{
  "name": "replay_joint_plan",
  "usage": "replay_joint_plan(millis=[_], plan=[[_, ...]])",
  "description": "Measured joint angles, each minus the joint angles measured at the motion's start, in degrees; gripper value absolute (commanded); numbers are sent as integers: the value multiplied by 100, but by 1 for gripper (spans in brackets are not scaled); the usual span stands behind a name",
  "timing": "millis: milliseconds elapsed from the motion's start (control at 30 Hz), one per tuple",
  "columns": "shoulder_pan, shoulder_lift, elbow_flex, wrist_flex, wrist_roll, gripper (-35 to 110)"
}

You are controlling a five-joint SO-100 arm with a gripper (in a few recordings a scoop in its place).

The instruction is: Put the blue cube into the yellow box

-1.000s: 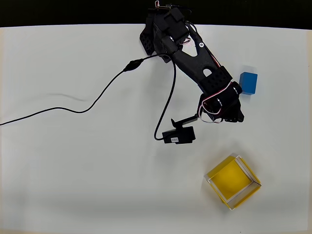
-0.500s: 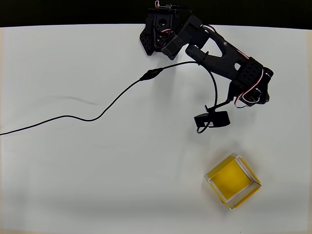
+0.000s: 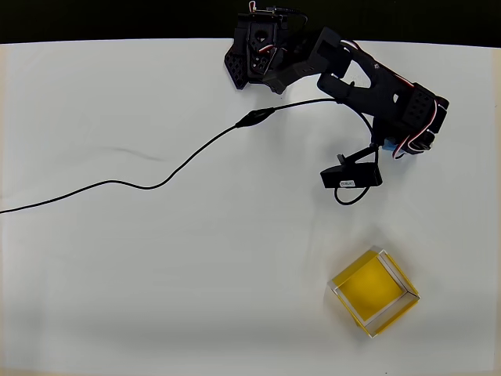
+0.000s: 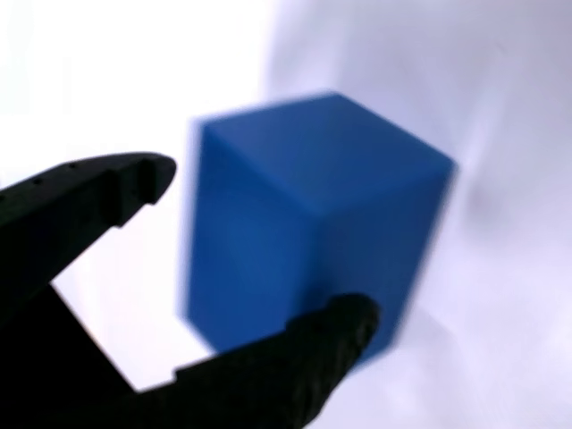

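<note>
In the wrist view the blue cube [image 4: 308,223] looms large and slightly blurred on the white table. My gripper [image 4: 264,243] is open, one black finger [image 4: 98,192] at the cube's left and the other finger [image 4: 295,357] crossing in front of its lower edge. From overhead, the arm's gripper end [image 3: 411,125] hangs over the cube, and just a sliver of the blue cube [image 3: 389,146] peeks out beneath it. The yellow box [image 3: 373,290] sits open-topped with nothing in it at the lower right, well below the gripper.
The arm's black base [image 3: 258,55] stands at the table's far edge. A black cable [image 3: 156,184] snakes from the arm across the left half of the table. The wrist camera [image 3: 351,178] sticks out left of the gripper.
The arm has swung right and toward the far edge over the last second. Its gripper end now covers the blue cube, which stood uncovered beside it before. The cable shifted with it.
</note>
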Motion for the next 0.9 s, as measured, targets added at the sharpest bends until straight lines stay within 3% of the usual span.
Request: replay_joint_plan(millis=[633,900], plan=[[-185,-448,-35,-79,-598,16],[-167,-457,-62,-79,-1055,15]])
